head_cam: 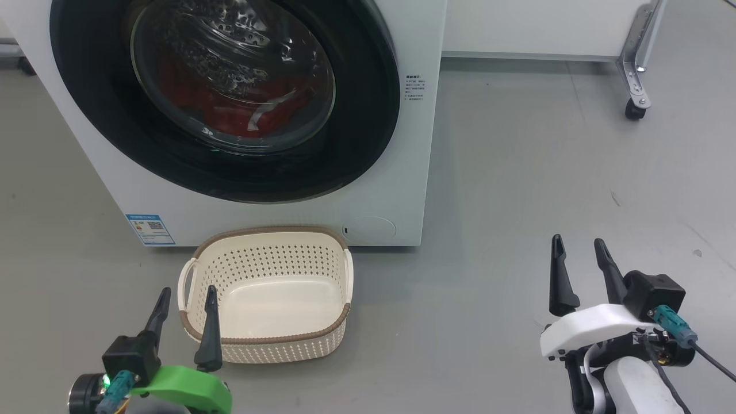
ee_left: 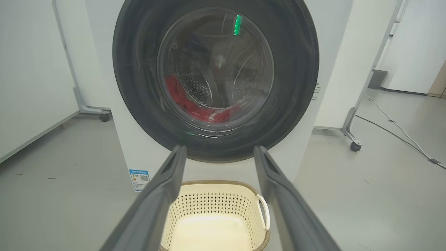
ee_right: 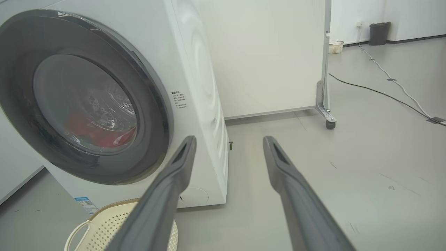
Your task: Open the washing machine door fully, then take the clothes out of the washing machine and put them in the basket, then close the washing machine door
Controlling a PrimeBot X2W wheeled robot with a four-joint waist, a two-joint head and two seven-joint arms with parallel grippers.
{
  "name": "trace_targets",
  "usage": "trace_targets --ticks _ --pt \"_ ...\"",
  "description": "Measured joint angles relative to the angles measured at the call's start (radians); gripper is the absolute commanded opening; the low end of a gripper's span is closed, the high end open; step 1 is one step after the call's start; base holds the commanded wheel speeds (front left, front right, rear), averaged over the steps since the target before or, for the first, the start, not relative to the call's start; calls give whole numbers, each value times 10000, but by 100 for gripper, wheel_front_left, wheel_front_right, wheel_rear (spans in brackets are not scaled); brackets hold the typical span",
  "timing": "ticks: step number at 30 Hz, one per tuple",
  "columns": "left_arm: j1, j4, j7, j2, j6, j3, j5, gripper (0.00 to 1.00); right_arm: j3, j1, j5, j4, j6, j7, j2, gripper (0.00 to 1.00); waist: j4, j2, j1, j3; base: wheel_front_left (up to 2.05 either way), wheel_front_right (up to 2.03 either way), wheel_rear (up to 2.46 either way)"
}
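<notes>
The white washing machine (head_cam: pixel 276 215) stands on the floor, its door (head_cam: pixel 356 132) with the glossy black rim shut against the front. Red clothes (head_cam: pixel 190 95) with a white stripe lie in the drum behind the glass, also seen as clothes (ee_left: pixel 202 111) and clothes (ee_right: pixel 104 137). The cream basket (head_cam: pixel 267 339) sits empty on the floor just before the machine. My left gripper (head_cam: pixel 187 293) is open at the basket's near left corner. My right gripper (head_cam: pixel 578 244) is open, well to the right over bare floor, holding nothing.
A white partition on a metal caster leg (head_cam: pixel 635 98) stands behind and right of the machine. Cables (ee_right: pixel 393 87) run across the grey floor far right, and a dark bin (ee_right: pixel 379 33) stands by the far wall. Open floor lies right of the basket.
</notes>
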Motion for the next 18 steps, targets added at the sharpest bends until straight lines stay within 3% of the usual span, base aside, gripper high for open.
trace_targets --ticks 18 --pt "-17 832 0 -6 211 -272 -132 100 155 -7 35 654 -2 276 92 100 -29 0 0 -55 0 0 0"
